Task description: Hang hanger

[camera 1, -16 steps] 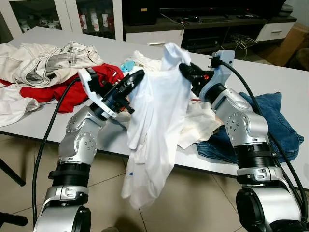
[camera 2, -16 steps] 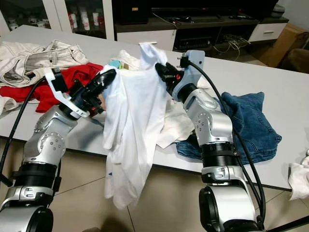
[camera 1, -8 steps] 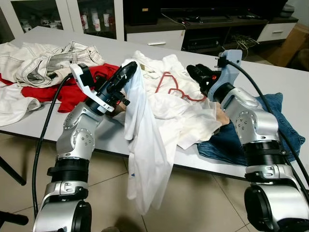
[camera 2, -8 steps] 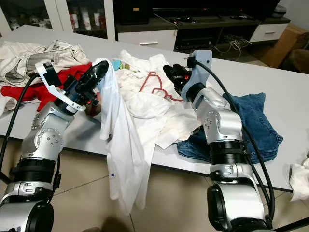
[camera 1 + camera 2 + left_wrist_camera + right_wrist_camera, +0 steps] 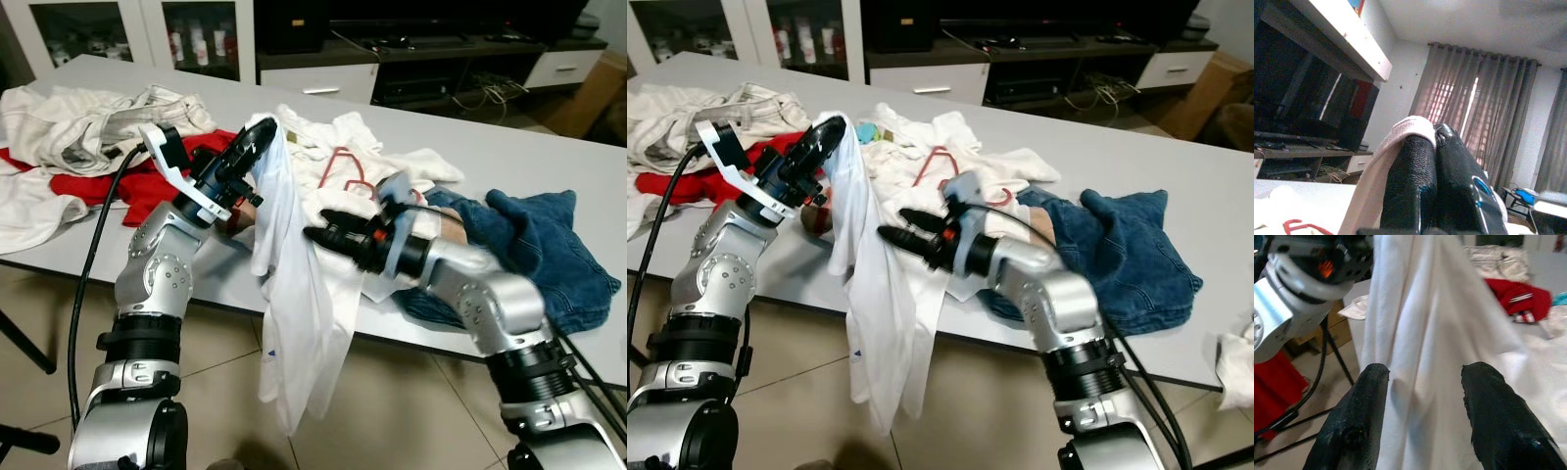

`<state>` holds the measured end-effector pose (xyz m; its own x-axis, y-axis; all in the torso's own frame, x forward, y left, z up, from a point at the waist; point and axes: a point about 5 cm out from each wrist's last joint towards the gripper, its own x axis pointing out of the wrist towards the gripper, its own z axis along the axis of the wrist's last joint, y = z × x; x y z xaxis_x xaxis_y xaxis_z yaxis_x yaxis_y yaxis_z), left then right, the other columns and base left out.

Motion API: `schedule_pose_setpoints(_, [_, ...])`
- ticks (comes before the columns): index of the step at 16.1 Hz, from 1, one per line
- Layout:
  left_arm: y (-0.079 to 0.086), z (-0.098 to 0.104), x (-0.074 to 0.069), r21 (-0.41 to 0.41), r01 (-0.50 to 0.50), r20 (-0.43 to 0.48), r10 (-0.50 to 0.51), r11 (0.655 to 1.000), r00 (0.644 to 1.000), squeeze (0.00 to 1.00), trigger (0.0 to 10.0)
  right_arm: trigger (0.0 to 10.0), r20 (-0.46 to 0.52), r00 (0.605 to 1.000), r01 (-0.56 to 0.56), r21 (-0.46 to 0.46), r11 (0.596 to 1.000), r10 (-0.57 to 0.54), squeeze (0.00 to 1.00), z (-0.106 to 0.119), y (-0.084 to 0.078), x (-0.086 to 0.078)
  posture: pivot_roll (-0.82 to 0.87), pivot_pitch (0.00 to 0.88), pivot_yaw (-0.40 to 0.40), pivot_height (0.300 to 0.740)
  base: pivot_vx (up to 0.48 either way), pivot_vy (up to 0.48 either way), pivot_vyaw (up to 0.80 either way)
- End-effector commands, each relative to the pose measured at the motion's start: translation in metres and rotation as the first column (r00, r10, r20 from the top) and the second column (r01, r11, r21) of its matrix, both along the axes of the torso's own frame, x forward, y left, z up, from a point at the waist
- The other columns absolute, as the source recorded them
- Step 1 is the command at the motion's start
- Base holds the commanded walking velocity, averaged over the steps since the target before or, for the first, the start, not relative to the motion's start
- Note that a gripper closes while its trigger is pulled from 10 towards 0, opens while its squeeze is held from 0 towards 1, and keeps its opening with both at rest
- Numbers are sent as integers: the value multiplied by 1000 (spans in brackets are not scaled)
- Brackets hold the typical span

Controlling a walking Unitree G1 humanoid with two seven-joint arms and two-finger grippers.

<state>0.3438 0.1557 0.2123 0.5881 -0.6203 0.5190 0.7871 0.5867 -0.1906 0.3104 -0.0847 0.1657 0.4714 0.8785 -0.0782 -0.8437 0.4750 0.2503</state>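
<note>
The right gripper (image 5: 1422, 396), which half a second ago was raised over the table by the hanger, has swung down and across to the hanging white shirt (image 5: 299, 323); its fingers are spread apart with the cloth just ahead of them, gripping nothing. The left gripper (image 5: 257, 142) still holds the shirt's top edge pinched tight, the rest trailing over the table (image 5: 549, 157) edge toward the floor. Farther back, the red hanger (image 5: 343, 174) lies on the white clothes, untouched, so hanging has not begun and the shirt is probably being regripped first
</note>
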Motion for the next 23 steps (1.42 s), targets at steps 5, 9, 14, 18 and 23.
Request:
schedule_pose_setpoints(5, [-5,7,2,18,18,20,-18,1000,1000,0,0,10000,-40,988,-147,2,989,147,0,-7,16,-17,14,0,-55,740,0,0,0])
schedule_pose_setpoints(9, [-6,7,2,18,21,19,-21,1000,1000,0,0,10000,-109,971,-216,-11,976,213,0,-21,30,-25,12,0,-59,740,0,0,0])
schedule_pose_setpoints(14, [-13,2,-2,21,47,8,-47,999,999,0,0,10000,-157,959,208,-167,964,-234,0,-47,23,21,17,0,-64,740,0,0,0])
schedule_pose_setpoints(18, [-14,0,-7,25,58,2,-58,998,998,0,0,10000,-91,855,491,-176,853,-510,0,-37,-5,51,24,0,-68,740,0,0,0])
schedule_pose_setpoints(23, [-25,-13,-13,126,110,-48,-105,986,993,0,10000,10000,-36,784,606,-176,776,-620,0,-34,-18,65,26,0,-72,740,0,0,0])
